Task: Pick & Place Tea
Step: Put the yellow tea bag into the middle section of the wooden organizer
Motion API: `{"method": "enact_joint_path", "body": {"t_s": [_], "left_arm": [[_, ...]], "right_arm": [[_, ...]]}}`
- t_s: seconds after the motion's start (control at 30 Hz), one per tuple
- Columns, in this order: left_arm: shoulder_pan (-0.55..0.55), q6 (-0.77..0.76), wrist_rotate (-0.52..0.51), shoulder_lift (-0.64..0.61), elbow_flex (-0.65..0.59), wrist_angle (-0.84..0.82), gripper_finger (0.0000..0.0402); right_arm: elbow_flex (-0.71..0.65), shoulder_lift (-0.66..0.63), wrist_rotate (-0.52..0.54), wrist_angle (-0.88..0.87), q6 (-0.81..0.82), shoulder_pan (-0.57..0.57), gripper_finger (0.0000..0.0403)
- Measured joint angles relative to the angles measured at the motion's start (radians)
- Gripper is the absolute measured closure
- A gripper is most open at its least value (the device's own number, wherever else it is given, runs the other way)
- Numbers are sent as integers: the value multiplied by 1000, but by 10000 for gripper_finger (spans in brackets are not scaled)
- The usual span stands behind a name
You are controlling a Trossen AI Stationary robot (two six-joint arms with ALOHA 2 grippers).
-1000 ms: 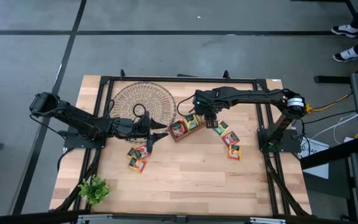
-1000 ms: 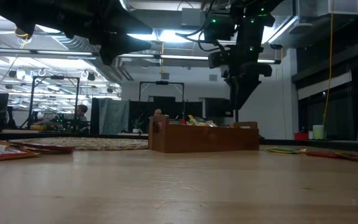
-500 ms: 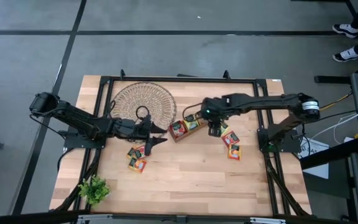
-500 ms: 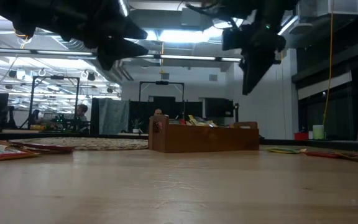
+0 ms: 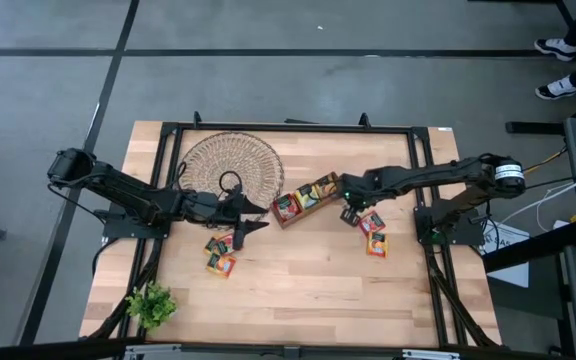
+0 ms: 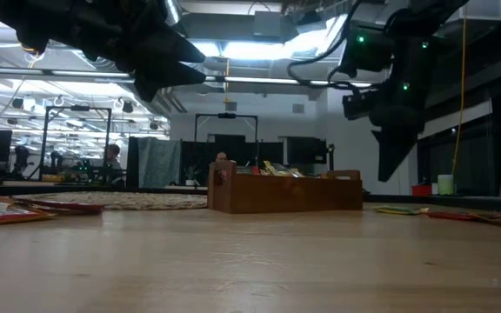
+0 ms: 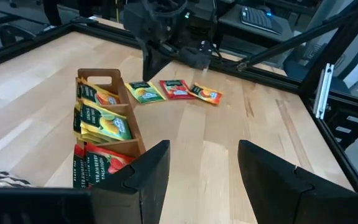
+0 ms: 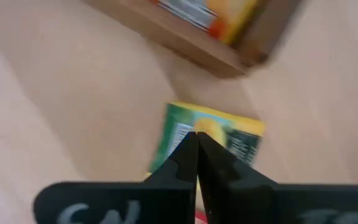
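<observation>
A narrow wooden tray [image 5: 303, 200] [image 7: 104, 118] holding tea sachets stands mid-table. To its right, three tea sachets [image 5: 371, 228] [image 7: 176, 89] lie flat in a row on the wood. My right gripper [image 5: 348, 212] [image 6: 388, 176] [image 8: 196, 134] is shut and points down above the green-and-yellow sachet [image 8: 229, 142] nearest the tray. The low view shows its tip clear of the table. Three more sachets [image 5: 221, 254] lie left of centre. My left gripper [image 5: 253, 218] [image 7: 204, 168] hovers open beside them, pointing toward the tray with nothing between its fingers.
A round woven wicker dish [image 5: 233, 165] lies at the far left, behind my left arm. A small green plant [image 5: 151, 305] stands at the near left corner. A black metal frame [image 5: 423, 160] borders the table. A person's shoes [image 5: 558, 50] show on the floor far right.
My right gripper has left the space over the tray. It has gone toward the table's right and near edges and down, to above the sachet nearest the tray. Its wrist has rolled and its fingers have come together. The sachets and tray lie as before.
</observation>
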Motion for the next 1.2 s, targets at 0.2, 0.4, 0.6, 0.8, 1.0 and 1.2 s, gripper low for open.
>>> {"method": "enact_joint_path", "body": {"t_s": [0.2,0.4,0.6,0.8,1.0,1.2], "left_arm": [[0,0,0,0,0,0,217],[0,0,0,0,0,-5,217],[0,0,-1,0,0,-23,217],[0,0,1,0,0,-23,217],[0,1,4,0,0,-23,217],[0,0,12,0,0,-23,217]], "right_arm": [[-1,10,84,-23,52,-2,398],[-1,63,97,-27,104,-2,399],[-1,127,89,-25,157,0,401],[-1,170,76,-22,216,37,401],[3,202,86,4,286,104,401],[3,201,10,82,398,187,400]]}}
